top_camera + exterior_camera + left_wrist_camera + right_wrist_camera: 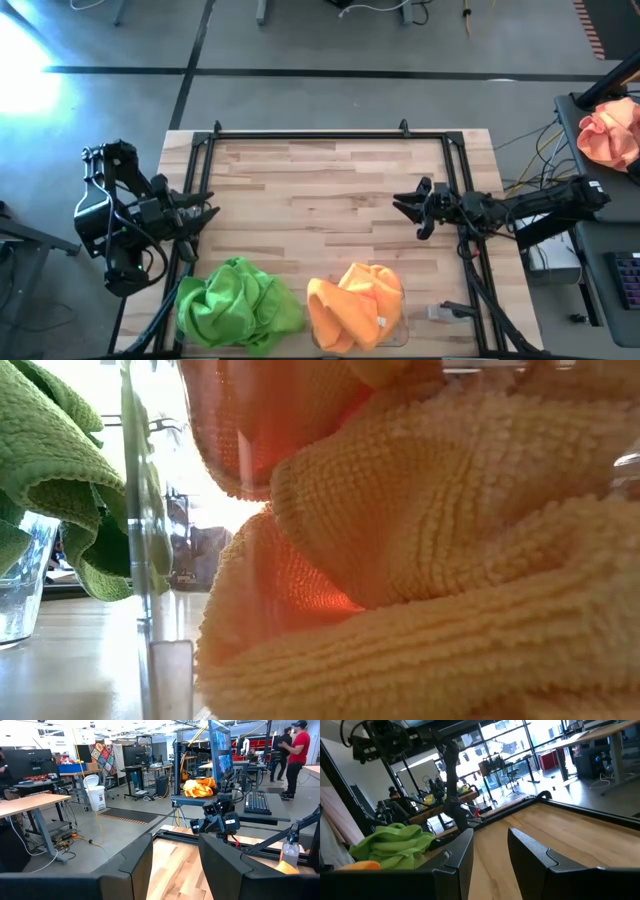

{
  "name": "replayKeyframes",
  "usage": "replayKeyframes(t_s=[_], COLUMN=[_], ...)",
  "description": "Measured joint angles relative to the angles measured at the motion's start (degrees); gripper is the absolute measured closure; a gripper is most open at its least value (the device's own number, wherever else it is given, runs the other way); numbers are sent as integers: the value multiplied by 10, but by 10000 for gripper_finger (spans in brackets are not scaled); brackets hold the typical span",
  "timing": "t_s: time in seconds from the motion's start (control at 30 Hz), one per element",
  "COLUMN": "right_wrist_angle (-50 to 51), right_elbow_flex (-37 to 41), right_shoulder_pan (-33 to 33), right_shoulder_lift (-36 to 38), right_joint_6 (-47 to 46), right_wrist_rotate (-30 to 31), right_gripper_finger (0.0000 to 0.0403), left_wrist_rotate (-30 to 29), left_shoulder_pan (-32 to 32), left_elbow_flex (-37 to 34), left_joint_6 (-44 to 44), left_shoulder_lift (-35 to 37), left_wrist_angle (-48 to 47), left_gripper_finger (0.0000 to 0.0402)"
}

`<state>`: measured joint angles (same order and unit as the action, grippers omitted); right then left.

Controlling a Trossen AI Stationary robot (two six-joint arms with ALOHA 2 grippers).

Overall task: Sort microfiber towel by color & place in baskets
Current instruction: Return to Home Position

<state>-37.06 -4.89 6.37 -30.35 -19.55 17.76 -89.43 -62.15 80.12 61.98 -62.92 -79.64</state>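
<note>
Looking from above, heaped lime-green fuzzy microfiber towels (240, 303) and orange fuzzy towels (350, 308) overfill two clear plastic baskets (404, 300); overhanging folds might slip out. Low view: green folds droop past the rim. Left wrist view: left gripper (175, 845) spread, empty. Right wrist view: right gripper (491, 839) likewise.

Orange towels (450, 560) (green towels (50, 460) alongside)
</note>
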Motion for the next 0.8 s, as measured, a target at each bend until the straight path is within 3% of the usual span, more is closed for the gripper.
replayKeyframes(t_s=[0.5,0.8], right_wrist_angle=[-37,141], right_elbow_flex=[41,42], right_shoulder_pan=[0,0], right_shoulder_lift=[0,-1], right_joint_6=[-14,-74], right_wrist_rotate=[4,54], right_gripper_finger=[289,289], left_wrist_rotate=[0,0], left_shoulder_pan=[0,0], left_elbow_flex=[0,0], left_joint_6=[0,0], left_shoulder_lift=[0,0], left_wrist_angle=[23,30], left_gripper_finger=[257,257])
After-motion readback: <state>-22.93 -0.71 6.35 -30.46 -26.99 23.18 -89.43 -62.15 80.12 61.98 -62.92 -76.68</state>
